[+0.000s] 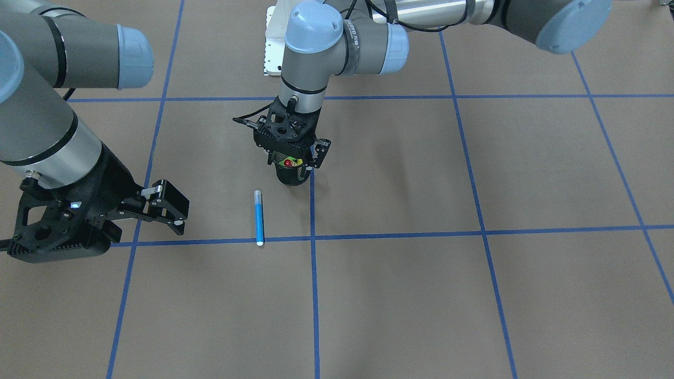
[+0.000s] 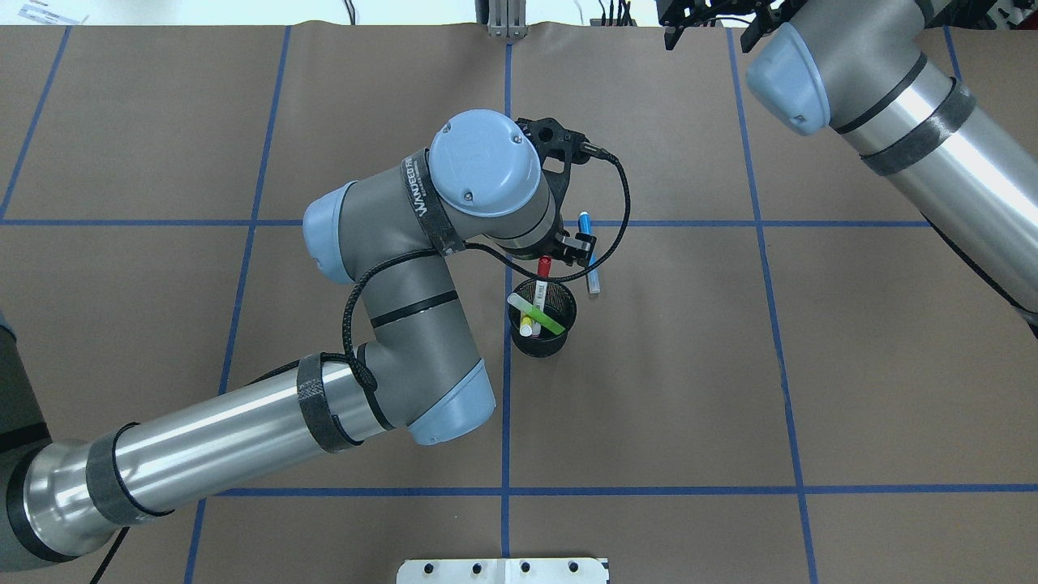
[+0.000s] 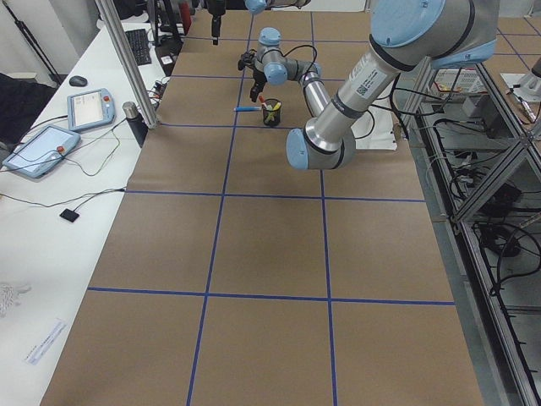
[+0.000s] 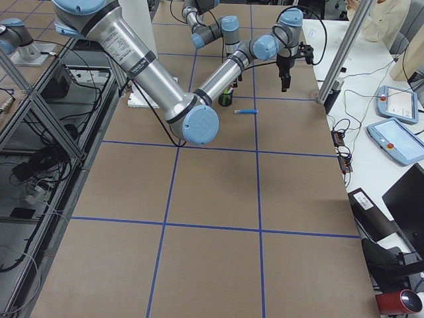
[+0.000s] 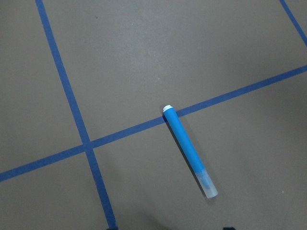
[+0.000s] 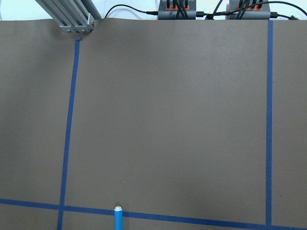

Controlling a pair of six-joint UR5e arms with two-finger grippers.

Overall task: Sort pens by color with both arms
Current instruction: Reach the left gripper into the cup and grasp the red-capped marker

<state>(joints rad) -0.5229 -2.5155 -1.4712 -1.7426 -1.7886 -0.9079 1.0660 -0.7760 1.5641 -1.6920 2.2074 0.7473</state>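
Judging by how things lie, one pen of four is out: the blue pen point(image 1: 258, 217) lies on the bench point(image 1: 474, 305) just beside the black mesh cup point(image 1: 292, 180). The red-capped pen point(image 2: 542, 269), lime green pen point(image 2: 545, 318) and yellow pen point(image 2: 525, 328) remain inside the cup. The left hand point(image 1: 295, 159) hovers above the cup, spread and empty; the right hand point(image 1: 167, 206), well apart from the cup, is spread too
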